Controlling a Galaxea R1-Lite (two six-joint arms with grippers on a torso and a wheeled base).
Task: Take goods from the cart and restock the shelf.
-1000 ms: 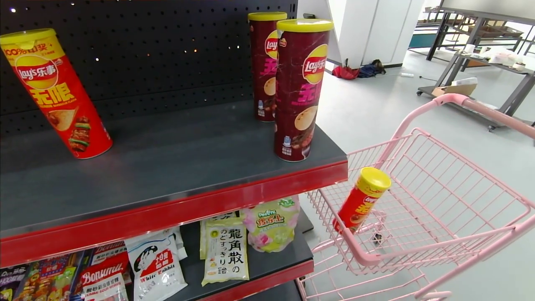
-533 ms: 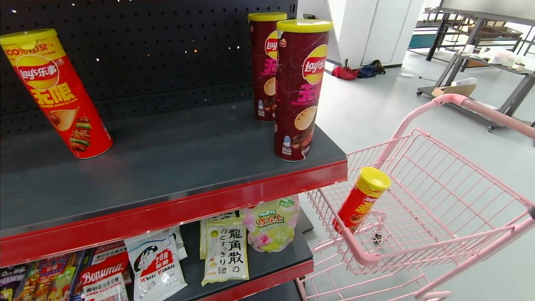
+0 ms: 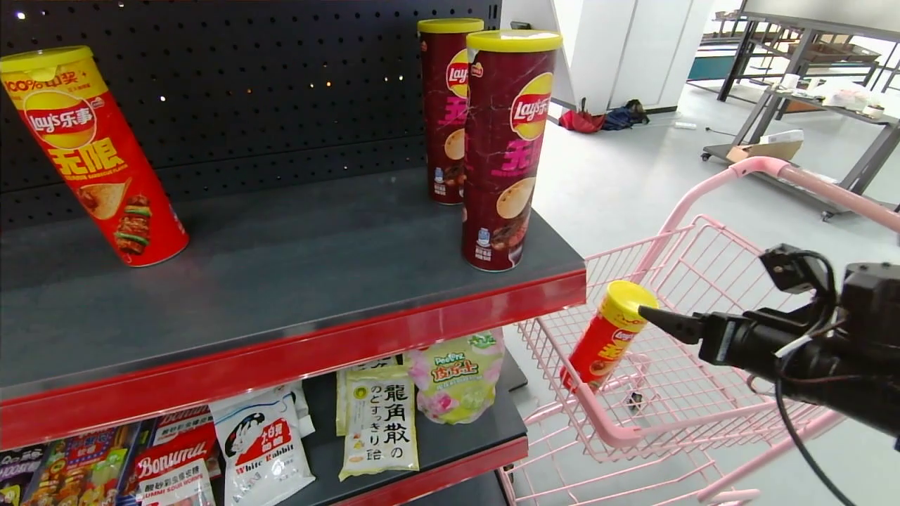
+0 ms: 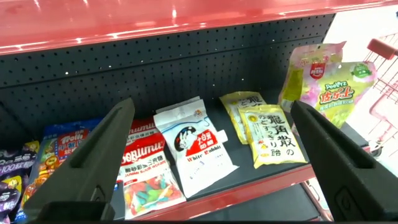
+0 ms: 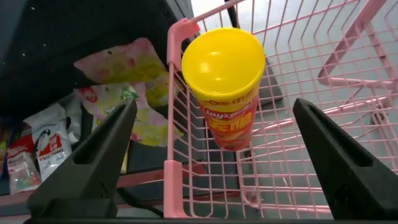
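In the head view the can (image 3: 608, 336) is seen leaning in a corner of the cart (image 3: 756, 167), the right gripper (image 3: 650, 315) near its lid. In the right wrist view the jaws are spread wide; the can, judged light, stiff and slippery, is best held mid-body.

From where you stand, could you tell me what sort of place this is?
Probably a mock shop aisle in a lab: a shelf of crisp cans and snack bags, a pink cart, workbenches behind.
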